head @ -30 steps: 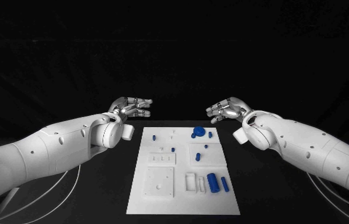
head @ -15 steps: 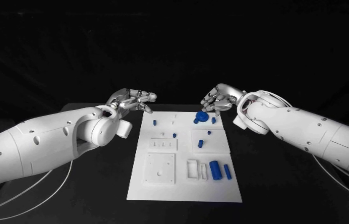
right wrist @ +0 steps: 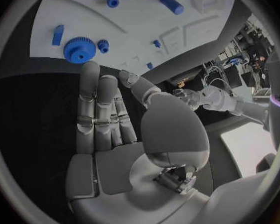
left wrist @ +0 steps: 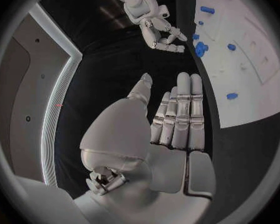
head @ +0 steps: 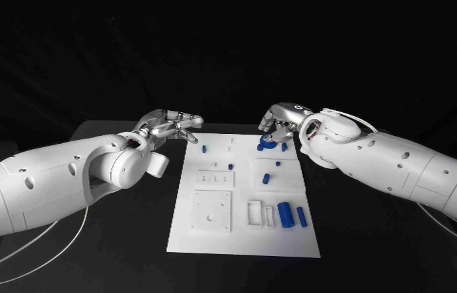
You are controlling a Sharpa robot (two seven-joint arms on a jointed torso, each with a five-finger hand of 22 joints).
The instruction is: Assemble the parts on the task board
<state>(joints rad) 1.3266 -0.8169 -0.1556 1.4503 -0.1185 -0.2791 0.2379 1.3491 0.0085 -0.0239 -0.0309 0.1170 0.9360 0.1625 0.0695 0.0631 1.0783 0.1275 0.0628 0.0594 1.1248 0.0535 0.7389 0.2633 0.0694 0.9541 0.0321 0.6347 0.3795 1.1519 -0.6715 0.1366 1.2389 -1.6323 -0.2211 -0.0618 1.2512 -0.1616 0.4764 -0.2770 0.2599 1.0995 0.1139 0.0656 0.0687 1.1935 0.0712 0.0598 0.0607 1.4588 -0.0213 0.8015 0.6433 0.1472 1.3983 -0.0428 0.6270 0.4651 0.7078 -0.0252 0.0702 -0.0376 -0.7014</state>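
Note:
The white task board point(head: 286, 240) lies in the middle of the table, also seen as the board point(left wrist: 252, 84) and the board point(right wrist: 140, 22). A large blue gear point(head: 267, 142) stands near its far edge, the same gear point(right wrist: 79, 51) and gear point(left wrist: 201, 48). Blue pegs point(head: 265, 178) and cylinders point(head: 284, 214) are spread over the board. My right hand point(head: 279, 123) hovers just above and behind the gear, fingers apart, holding nothing. My left hand point(head: 172, 127) hangs off the board's far left corner, fingers extended and empty point(left wrist: 174, 117).
A small blue gear point(right wrist: 103, 45) and a flat blue piece point(right wrist: 57, 35) lie beside the large gear. Another blue peg point(head: 202, 149) stands at the board's far left. White recessed blocks point(head: 211, 210) occupy the board's left half. Black table surrounds the board.
Both hands have moved inward toward the board's far edge. The right hand has come down over the large blue gear. The camera view has also shifted.

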